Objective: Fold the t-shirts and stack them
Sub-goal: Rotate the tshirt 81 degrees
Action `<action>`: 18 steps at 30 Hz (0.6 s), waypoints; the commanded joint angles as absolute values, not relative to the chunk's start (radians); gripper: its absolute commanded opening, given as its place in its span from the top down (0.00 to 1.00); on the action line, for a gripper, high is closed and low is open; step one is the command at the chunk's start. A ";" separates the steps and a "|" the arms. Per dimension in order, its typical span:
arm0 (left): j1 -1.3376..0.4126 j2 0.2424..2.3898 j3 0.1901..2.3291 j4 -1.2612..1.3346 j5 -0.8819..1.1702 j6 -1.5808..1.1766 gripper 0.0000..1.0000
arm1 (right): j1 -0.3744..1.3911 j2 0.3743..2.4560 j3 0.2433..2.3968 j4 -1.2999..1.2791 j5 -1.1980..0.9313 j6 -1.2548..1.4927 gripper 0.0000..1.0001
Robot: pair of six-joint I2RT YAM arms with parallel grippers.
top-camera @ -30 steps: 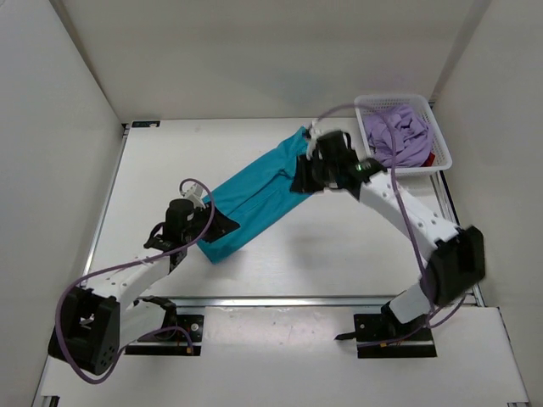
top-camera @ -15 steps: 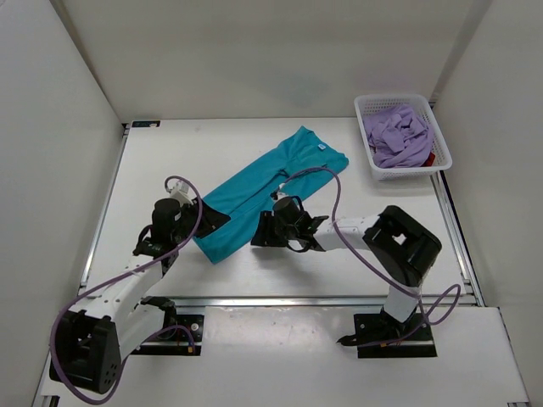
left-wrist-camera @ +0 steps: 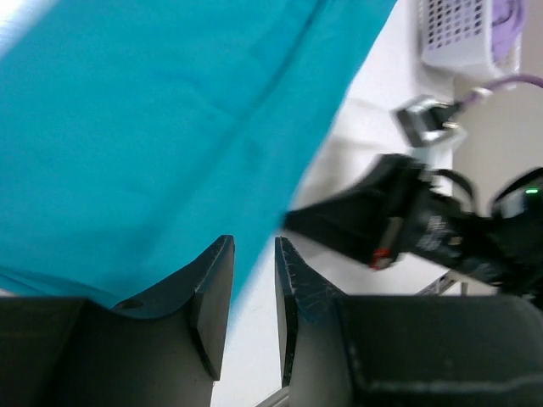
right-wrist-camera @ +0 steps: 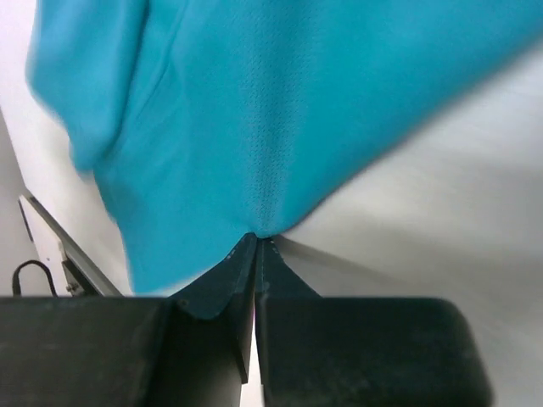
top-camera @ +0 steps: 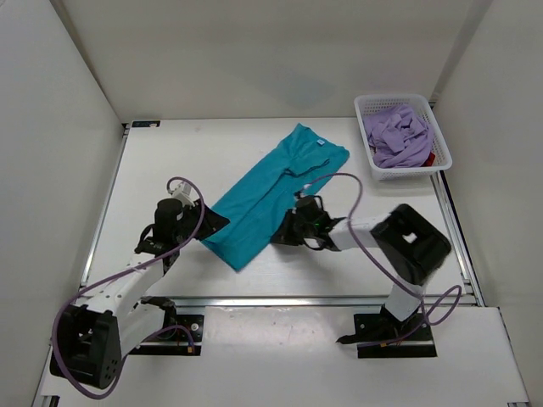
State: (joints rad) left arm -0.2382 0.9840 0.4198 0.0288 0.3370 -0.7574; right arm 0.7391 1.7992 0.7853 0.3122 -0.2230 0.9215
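Teal shirt [top-camera: 267, 191] lies flat on the table [top-camera: 170, 153] as a long, narrow band. Its long axis runs on a diagonal: the collar end points toward the basket [top-camera: 441, 144], and the hem end lies farthest from the basket. The shirt stops short of the basket and does not touch it.

Right gripper [top-camera: 284, 235] sits on the long edge on the basket's side, about midway along the band. In the right wrist view its jaws are pressed together, with a peak of teal cloth pinched at their tips [right-wrist-camera: 256, 242].

Left gripper [top-camera: 214, 222] is at the hem corner, the point farthest from the basket. Its jaws stand narrow in the left wrist view [left-wrist-camera: 253, 246], with the cloth edge just past the tips. No cloth is between them.

Both pincers therefore work the half of the band away from the basket, and the collar end is free. A fold along the length would probably carry the hem toward the basket, so the grips need to travel along the diagonal together.

Lavender shirt [top-camera: 397, 136] is heaped inside the basket.
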 commanded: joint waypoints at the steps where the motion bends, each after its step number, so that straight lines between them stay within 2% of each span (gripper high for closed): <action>1: -0.284 1.003 0.433 0.000 0.302 -0.716 0.63 | 0.590 1.585 0.599 0.288 -0.268 0.861 1.00; 3: -0.337 1.012 0.428 -0.032 0.267 -0.690 0.61 | 0.508 1.472 0.455 0.261 -0.336 0.819 1.00; 5: -0.388 1.015 0.419 -0.072 0.232 -0.669 0.59 | 0.410 1.376 0.427 0.156 -0.420 0.758 0.92; 7: -0.417 1.014 0.402 -0.086 0.189 -0.653 0.58 | 0.351 1.312 0.410 0.092 -0.414 0.713 0.71; 9: -0.440 1.026 0.380 -0.088 0.158 -0.652 0.54 | 0.287 1.260 0.417 0.069 -0.379 0.696 0.58; 10: -0.445 1.035 0.377 -0.086 0.164 -0.650 0.53 | 0.255 1.253 0.448 0.075 -0.379 0.680 0.54; 13: -0.468 1.100 0.394 -0.055 0.184 -0.646 0.50 | 0.259 1.333 0.591 0.051 -0.281 0.615 0.52; 18: -0.543 1.253 0.433 -0.034 0.225 -0.629 0.49 | 0.200 1.590 0.794 0.038 -0.198 0.586 0.52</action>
